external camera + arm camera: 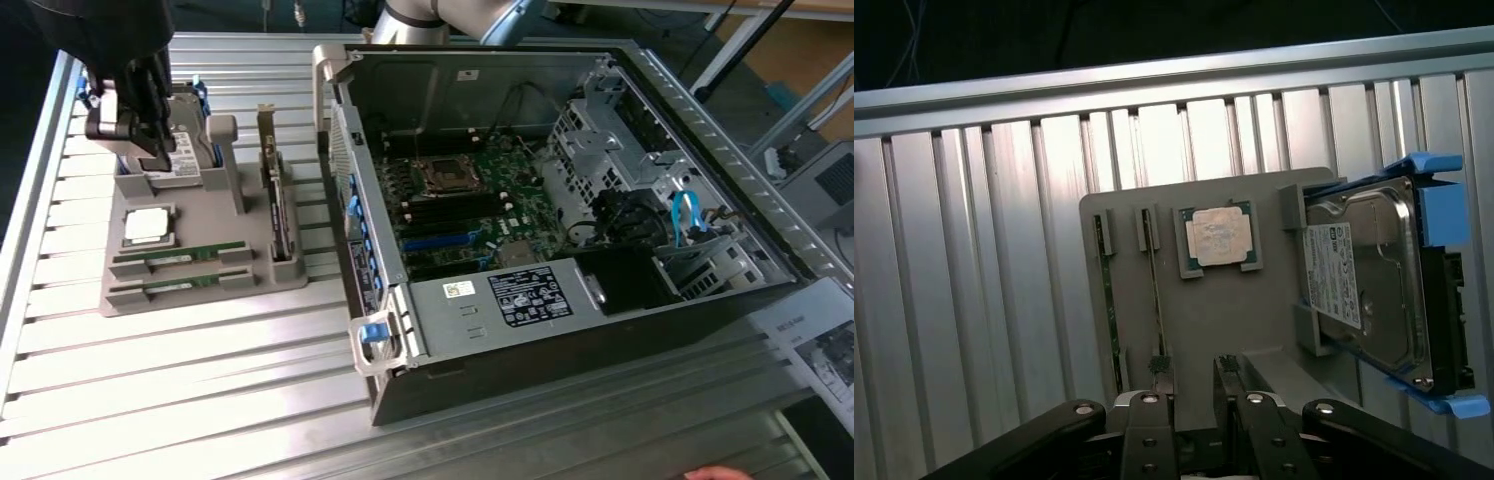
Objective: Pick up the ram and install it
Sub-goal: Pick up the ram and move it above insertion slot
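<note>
Ribbed metal counter, open PC case on it. Item: ram, edge-up in tray slot beside CPU. Light, stiff, fragile; best pinched mid-length. My end effector: wide, empty, over tray.

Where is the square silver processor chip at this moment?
On the exterior view's left, the square silver processor chip lies on the grey holder tray, between the blue-railed hard drive and two green memory sticks.
</note>
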Controlling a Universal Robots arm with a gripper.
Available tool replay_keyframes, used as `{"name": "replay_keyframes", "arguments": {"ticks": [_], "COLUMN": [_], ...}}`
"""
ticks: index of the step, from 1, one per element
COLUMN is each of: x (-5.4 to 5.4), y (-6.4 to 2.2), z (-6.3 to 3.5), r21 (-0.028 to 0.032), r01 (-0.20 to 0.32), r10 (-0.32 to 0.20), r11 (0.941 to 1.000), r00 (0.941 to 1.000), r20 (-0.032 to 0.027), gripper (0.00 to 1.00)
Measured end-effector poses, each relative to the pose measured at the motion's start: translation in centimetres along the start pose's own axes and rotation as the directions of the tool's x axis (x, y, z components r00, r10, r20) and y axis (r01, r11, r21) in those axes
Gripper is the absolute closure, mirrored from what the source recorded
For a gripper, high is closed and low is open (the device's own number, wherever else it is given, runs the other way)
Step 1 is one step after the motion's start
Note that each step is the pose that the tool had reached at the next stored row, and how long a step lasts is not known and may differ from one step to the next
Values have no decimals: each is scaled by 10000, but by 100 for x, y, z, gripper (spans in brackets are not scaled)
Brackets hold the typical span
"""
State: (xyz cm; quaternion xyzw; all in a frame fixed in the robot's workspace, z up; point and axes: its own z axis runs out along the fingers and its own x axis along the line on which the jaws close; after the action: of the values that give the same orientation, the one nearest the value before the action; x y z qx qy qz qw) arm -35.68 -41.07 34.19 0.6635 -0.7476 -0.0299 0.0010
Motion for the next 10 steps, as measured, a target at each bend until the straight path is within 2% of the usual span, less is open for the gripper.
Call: {"name": "replay_keyframes", "arguments": {"ticks": [10], "x": [22], "y": [-5], "z": [123], "r21": [0], "r01": [2], "r10": [-2], "r11": [10000], "r00": [10000], "r20": [0], "gripper": [70]}}
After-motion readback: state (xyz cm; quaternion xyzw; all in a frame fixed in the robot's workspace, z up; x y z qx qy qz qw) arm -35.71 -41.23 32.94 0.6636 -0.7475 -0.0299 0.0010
